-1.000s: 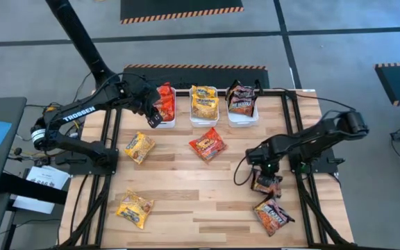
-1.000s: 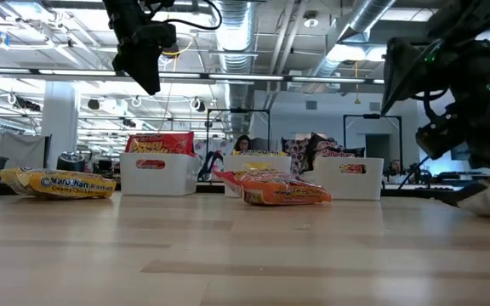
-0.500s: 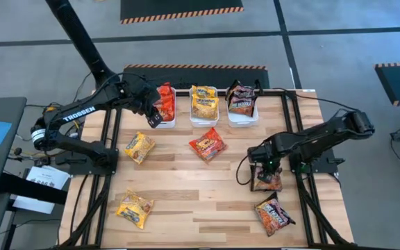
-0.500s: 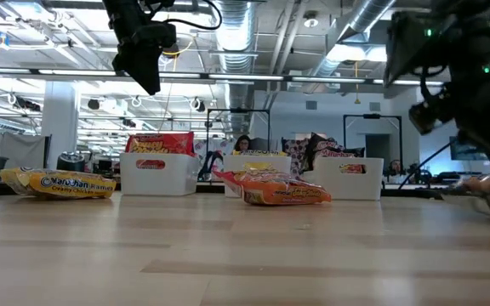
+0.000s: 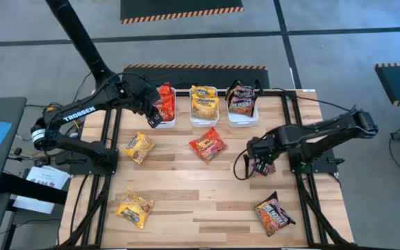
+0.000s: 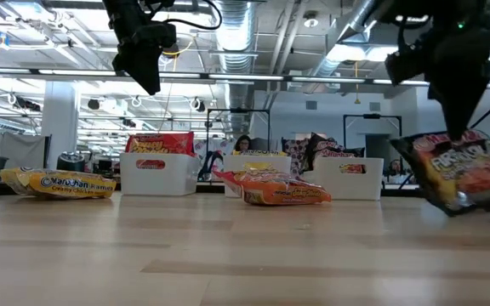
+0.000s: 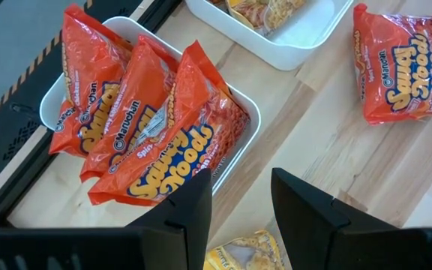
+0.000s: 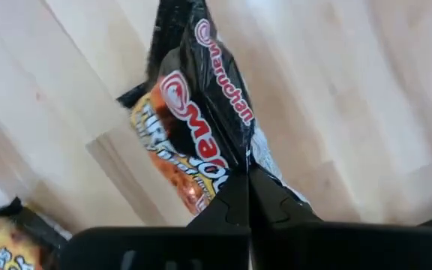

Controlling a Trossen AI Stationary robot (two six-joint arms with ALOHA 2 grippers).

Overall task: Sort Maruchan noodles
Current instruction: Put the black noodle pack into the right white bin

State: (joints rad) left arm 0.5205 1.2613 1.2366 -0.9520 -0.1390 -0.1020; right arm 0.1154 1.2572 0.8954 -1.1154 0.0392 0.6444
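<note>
Wooden worktop (image 5: 186, 201), three white tubs along the far edge. Right pincer (image 8: 247, 180) is clamped on the edge of a dark packet (image 6: 466, 170), which hangs tilted just clear of the wood, likely bound for the dark tub (image 5: 242, 114). Left pincer (image 7: 238, 202) hovers partly open and empty by the red tub (image 7: 238, 120), waiting. Loose on the wood: red packet (image 5: 207, 144), two yellow packets (image 5: 139, 147), one more dark one (image 5: 273, 214).
</note>
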